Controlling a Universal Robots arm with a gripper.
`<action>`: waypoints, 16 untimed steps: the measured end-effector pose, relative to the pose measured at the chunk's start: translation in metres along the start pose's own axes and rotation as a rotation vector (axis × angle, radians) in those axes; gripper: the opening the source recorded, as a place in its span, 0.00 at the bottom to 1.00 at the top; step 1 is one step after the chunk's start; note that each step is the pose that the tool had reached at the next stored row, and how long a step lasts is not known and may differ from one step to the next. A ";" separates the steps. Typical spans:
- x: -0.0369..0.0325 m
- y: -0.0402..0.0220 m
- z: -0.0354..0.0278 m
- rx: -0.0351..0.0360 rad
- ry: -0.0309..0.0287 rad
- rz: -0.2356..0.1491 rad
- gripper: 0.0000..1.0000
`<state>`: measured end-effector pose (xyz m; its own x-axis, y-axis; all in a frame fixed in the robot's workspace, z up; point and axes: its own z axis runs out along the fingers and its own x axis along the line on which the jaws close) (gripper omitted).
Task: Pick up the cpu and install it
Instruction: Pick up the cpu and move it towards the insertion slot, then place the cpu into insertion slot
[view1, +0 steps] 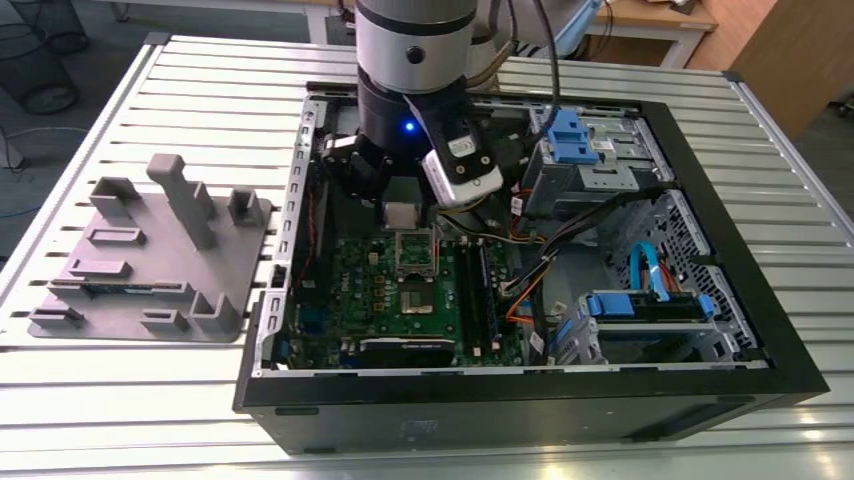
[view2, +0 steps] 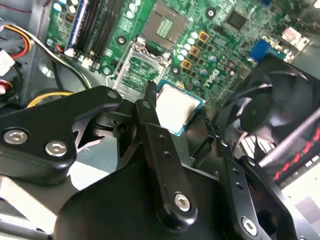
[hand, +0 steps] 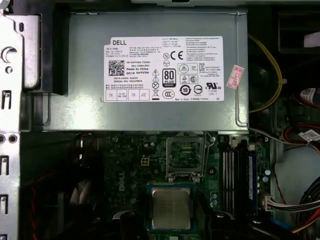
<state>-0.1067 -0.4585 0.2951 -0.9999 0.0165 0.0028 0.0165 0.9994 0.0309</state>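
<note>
In my first wrist view, a white printed label (hand: 165, 67) with a square code and certification marks sits on the grey power supply (hand: 80, 30), a small pink sticker (hand: 235, 77) lies beside it, and the motherboard (hand: 125, 165) carries white lettering.

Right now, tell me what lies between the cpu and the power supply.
In the first wrist view, the socket's open metal frame, with green motherboard around it, lies between the cpu and the grey power supply.
</note>
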 end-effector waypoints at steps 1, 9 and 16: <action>-0.0024 -0.0009 0.0007 0.0001 0.0001 0.000 0.47; -0.0171 -0.0088 0.0073 -0.0002 0.0001 0.000 0.47; -0.0176 -0.0092 0.0093 -0.0003 0.0001 0.000 0.47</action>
<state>-0.0893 -0.4677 0.2854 -0.9999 0.0163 0.0030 0.0164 0.9994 0.0311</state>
